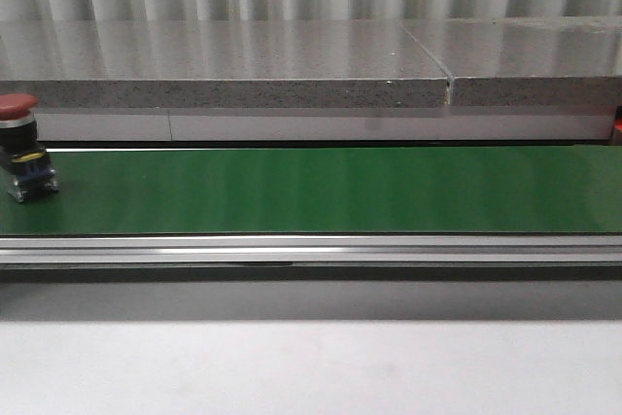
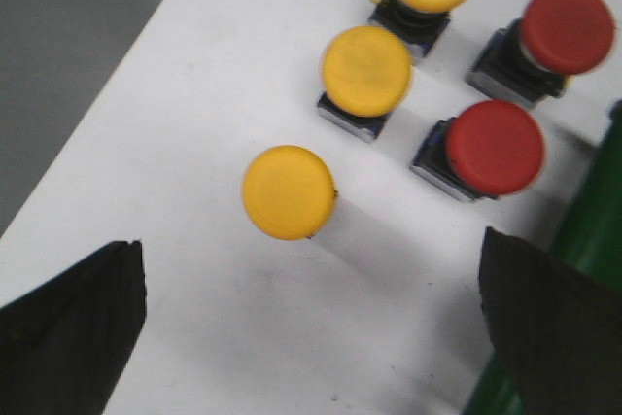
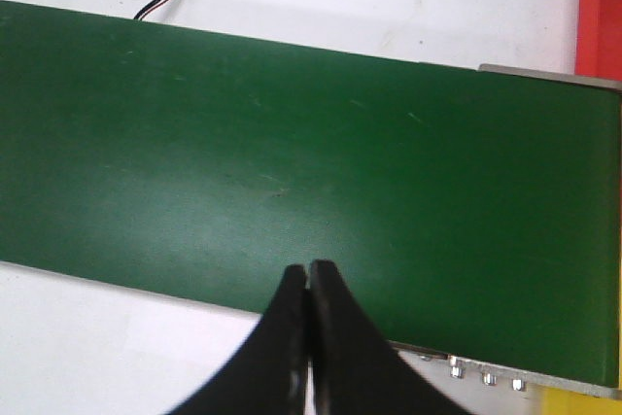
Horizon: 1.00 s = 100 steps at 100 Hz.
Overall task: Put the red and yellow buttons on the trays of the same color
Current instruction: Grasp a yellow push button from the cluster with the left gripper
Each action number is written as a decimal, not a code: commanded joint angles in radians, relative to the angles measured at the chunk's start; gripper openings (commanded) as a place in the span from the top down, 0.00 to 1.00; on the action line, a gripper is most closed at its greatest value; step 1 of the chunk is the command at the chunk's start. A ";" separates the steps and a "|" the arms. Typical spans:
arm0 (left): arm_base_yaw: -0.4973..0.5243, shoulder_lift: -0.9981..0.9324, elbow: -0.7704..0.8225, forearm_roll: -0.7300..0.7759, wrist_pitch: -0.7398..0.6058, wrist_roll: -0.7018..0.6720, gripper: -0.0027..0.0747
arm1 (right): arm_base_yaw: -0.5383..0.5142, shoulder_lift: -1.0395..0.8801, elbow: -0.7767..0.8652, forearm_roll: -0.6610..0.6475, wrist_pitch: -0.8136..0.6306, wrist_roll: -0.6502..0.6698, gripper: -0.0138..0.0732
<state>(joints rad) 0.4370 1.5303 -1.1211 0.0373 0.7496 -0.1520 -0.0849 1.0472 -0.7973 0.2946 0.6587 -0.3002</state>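
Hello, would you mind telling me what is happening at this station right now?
A two-armed robot is sorting push buttons by colour. One red button stands at the left end of the green belt, with nothing holding it. The left pincer is open above a white surface holding three yellow buttons and two red ones. The right pincer is shut and empty above the belt. Red and yellow edges show there, possibly trays.

One button (image 1: 19,148) is sitting at the belt's (image 1: 340,191) far left end; five more (image 2: 289,192) are standing clustered beside the belt.
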 commanded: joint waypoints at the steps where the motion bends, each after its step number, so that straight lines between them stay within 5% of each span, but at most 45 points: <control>1: 0.033 0.005 -0.021 -0.004 -0.064 -0.015 0.14 | 0.001 -0.020 -0.024 0.016 -0.040 -0.013 0.92; 75: 0.045 0.246 -0.049 -0.005 -0.146 -0.015 0.15 | 0.001 -0.020 -0.024 0.016 -0.039 -0.013 0.92; 87: 0.045 0.249 -0.049 -0.007 -0.144 -0.015 0.31 | 0.001 -0.020 -0.024 0.016 -0.039 -0.013 0.92; 100: 0.045 0.249 -0.049 -0.007 -0.138 -0.015 0.61 | 0.001 -0.020 -0.024 0.016 -0.039 -0.013 0.92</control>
<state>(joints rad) 0.4799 1.8254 -1.1425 0.0336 0.6325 -0.1544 -0.0849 1.0472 -0.7973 0.2946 0.6605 -0.3002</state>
